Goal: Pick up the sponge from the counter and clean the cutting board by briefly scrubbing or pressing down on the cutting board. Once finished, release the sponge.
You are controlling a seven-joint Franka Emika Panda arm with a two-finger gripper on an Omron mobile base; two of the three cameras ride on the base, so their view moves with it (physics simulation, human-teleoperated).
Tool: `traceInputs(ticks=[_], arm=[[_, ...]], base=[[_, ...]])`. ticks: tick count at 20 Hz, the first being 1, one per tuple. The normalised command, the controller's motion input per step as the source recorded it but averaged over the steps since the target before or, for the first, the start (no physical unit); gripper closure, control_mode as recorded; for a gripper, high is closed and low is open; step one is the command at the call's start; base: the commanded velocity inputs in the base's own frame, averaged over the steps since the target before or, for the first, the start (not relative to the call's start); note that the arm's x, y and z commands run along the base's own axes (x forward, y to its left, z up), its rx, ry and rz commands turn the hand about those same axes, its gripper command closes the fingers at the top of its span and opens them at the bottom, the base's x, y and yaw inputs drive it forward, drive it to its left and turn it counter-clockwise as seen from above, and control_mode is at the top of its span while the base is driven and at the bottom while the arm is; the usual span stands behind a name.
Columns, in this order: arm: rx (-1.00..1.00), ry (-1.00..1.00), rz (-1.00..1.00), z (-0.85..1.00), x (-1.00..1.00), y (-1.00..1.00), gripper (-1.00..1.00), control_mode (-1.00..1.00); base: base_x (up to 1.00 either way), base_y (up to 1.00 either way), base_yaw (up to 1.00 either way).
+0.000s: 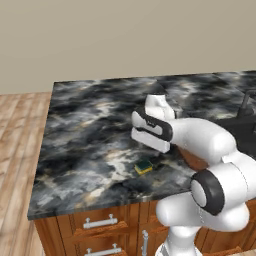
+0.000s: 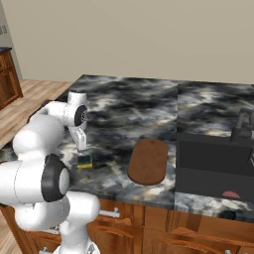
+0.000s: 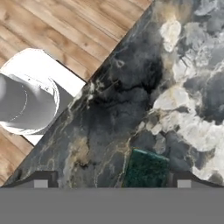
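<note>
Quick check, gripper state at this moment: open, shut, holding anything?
Gripper: open, holding nothing. Its fingertips stand wide apart over the counter, with the sponge lying between them, not yet gripped.

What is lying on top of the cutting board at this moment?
Nothing: the cutting board shows bare wood in the right base view. The sponge sits apart on the counter, below the pincer.

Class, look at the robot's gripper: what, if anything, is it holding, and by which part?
Nothing. The gripper is open above the sponge, its fingertips spread on either side and not touching it; the sponge lies on the counter.
</note>
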Motion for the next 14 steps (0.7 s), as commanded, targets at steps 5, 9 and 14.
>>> traceInputs(ticks=[5, 9, 14], arm=[[0.0, -0.39, 0.07, 0.65, -0.62, 0.0, -1.0, -1.0], [-0.02, -0.37, 0.11, 0.63, -0.49, 0.0, -1.0, -1.0], [-0.01, -0.33, 0.17, 0.61, -0.39, -0.02, -1.0, -1.0]], base=[[0.0, 0.0, 0.0], [0.0, 0.0, 0.0], [0.0, 0.0, 0.0]])
